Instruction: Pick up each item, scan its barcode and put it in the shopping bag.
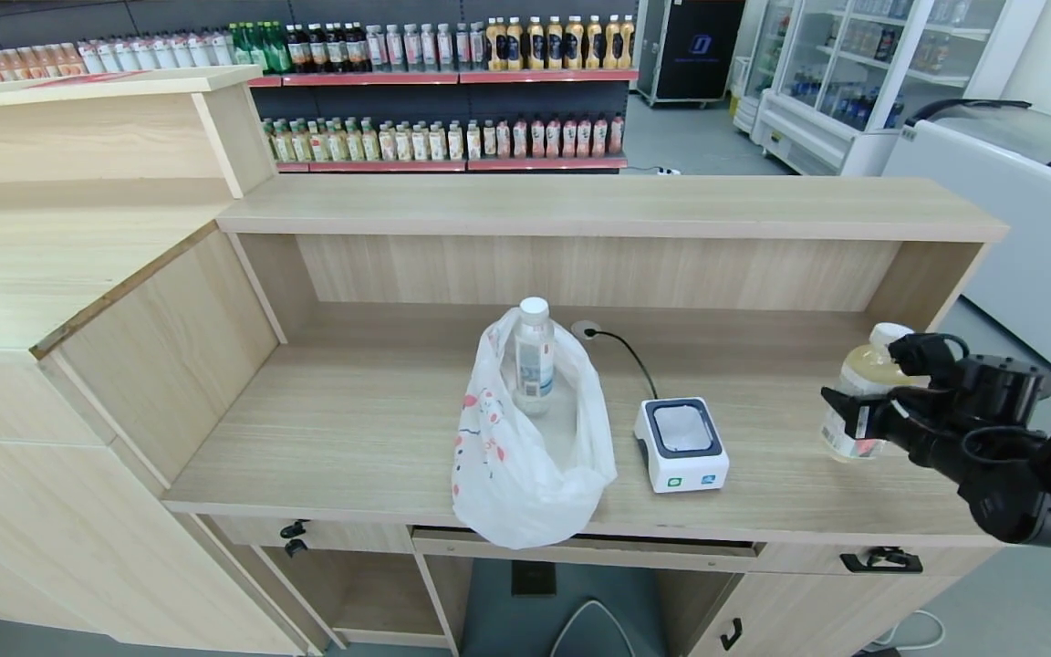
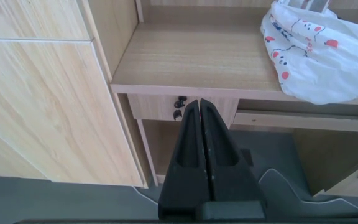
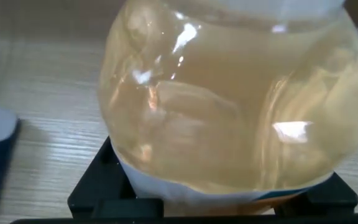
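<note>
1. Claw on the right arm, the black right gripper (image 1: 847, 418): its jaws are spread to the width of a bottle's body and clamped on it from both sides, low down at the label.
2. What it holds is a rounded clear plastic bottle of pale yellow drink with a white cap (image 1: 863, 388). In the right wrist view the same bottle (image 3: 229, 99) bulges above the dark fingers (image 3: 114, 193), with wood grain behind it. Whether its base touches the light wooden counter (image 1: 352, 429) cannot be told.
3. Taking the white square barcode scanner with a dark glass window (image 1: 681, 443) as the dial's centre in the head view, the held bottle is at three o'clock, well apart from it.
4. The white plastic shopping bag with red prints (image 1: 525, 465) sits at nine o'clock of the scanner, just beside it, its mouth open and its lower part drooping over the counter's front edge.
5. Inside the bag a slim clear bottle with a white cap and a pale label (image 1: 534, 356) stands upright.
6. A thin black cable (image 1: 630, 358) runs from the scanner toward eleven o'clock to a round hole in the counter.
7. The black left gripper (image 2: 199, 109) has its two fingers pressed flat together with nothing between them. It hangs low before the counter front, its tips near a small black drawer lock (image 2: 179, 104); the bag (image 2: 328, 56) lies at about two o'clock from them.
</note>
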Controlling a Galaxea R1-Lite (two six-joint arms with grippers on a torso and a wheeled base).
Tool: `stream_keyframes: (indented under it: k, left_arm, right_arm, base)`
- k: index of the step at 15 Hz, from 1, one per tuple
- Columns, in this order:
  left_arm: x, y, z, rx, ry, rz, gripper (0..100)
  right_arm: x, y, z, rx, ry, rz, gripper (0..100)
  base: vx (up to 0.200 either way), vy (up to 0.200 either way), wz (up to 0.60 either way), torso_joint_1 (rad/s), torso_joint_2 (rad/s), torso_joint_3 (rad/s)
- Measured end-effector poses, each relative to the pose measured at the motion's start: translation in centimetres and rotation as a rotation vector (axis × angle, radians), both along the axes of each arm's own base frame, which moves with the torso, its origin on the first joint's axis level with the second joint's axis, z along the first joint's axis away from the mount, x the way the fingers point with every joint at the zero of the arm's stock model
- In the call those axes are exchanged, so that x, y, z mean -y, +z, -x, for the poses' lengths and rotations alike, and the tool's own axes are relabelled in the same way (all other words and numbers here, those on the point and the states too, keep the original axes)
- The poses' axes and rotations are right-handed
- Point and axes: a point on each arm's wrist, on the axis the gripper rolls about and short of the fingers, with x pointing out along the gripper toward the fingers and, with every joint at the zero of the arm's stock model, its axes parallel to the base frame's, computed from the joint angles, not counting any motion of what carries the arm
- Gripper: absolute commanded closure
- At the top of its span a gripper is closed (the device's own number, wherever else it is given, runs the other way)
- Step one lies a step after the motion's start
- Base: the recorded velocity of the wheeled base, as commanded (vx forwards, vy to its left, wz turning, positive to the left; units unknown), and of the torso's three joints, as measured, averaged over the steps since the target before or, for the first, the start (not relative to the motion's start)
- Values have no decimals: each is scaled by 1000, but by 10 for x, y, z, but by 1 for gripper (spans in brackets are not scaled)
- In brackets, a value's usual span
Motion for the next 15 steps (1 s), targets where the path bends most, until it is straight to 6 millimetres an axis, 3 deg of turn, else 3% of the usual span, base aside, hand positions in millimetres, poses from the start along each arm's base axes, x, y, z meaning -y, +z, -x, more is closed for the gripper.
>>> stream_keyframes:
  k: [4,9,12,15]
  left_arm:
    - [0,0,0,0,0,0,100]
    - [0,0,0,0,0,0,100]
    - [0,0,0,0,0,0,100]
    - [0,0,0,0,0,0,100]
  right_arm:
    - [-26,81,39,3,198,-246,100]
    - [-74,169,120,-116,635,-488,100]
    - [-110,206,168,-150,844,-547,100]
    - [-124,217,199,-150,965,-560,100]
  base:
    - [0,0,0,0,0,0]
    - [0,0,0,0,0,0]
    - [0,0,0,0,0,0]
    - [0,0,0,0,0,0]
